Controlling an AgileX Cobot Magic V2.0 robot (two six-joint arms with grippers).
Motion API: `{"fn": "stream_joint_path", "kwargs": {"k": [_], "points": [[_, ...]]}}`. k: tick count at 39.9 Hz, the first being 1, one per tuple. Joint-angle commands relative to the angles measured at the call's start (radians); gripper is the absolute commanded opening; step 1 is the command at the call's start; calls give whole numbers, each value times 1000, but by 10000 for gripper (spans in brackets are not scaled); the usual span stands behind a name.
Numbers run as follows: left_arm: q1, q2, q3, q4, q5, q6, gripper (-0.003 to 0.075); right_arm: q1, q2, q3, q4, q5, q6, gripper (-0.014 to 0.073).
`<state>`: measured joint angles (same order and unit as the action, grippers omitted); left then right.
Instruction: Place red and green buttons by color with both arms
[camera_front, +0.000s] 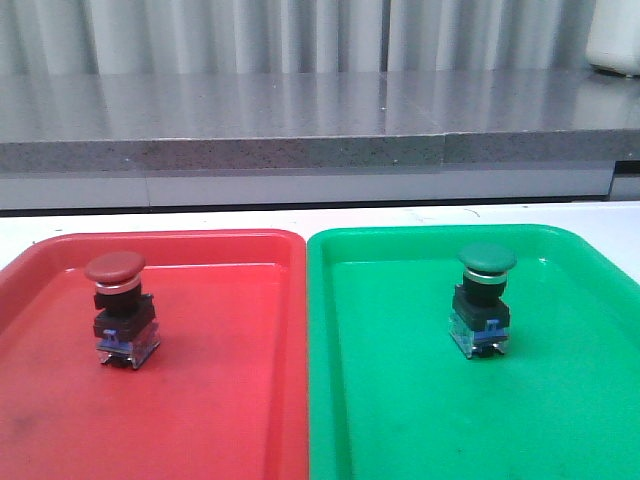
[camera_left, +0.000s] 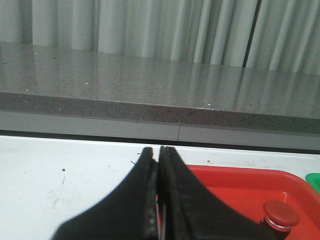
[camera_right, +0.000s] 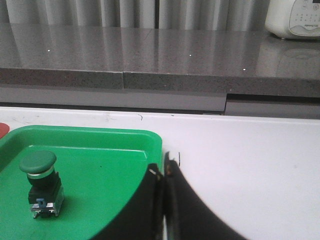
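Observation:
The red button (camera_front: 121, 310) stands upright in the red tray (camera_front: 220, 400); its cap also shows in the left wrist view (camera_left: 281, 215). The green button (camera_front: 483, 300) stands upright in the green tray (camera_front: 420, 420); it also shows in the right wrist view (camera_right: 41, 182). My left gripper (camera_left: 159, 152) is shut and empty, over the white table by the red tray's left edge, apart from the red button. My right gripper (camera_right: 164, 167) is shut and empty, at the green tray's right rim, apart from the green button. Neither arm shows in the front view.
A white table (camera_front: 470, 215) carries both trays side by side, their rims touching at the middle. A grey stone ledge (camera_front: 300, 120) runs behind, with pleated curtains beyond. A white appliance (camera_right: 294, 20) stands on the ledge at the far right.

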<state>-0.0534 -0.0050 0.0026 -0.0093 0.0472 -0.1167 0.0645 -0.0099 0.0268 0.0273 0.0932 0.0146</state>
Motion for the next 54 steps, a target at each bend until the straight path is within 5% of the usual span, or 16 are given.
{"fn": "stream_joint_path", "kwargs": {"k": [1, 54], "points": [[-7, -16, 25, -9, -79, 2, -20, -5, -16, -6, 13, -100, 0, -70], [-7, -16, 25, -9, -79, 2, -20, -5, -16, -6, 42, -100, 0, -70]]}}
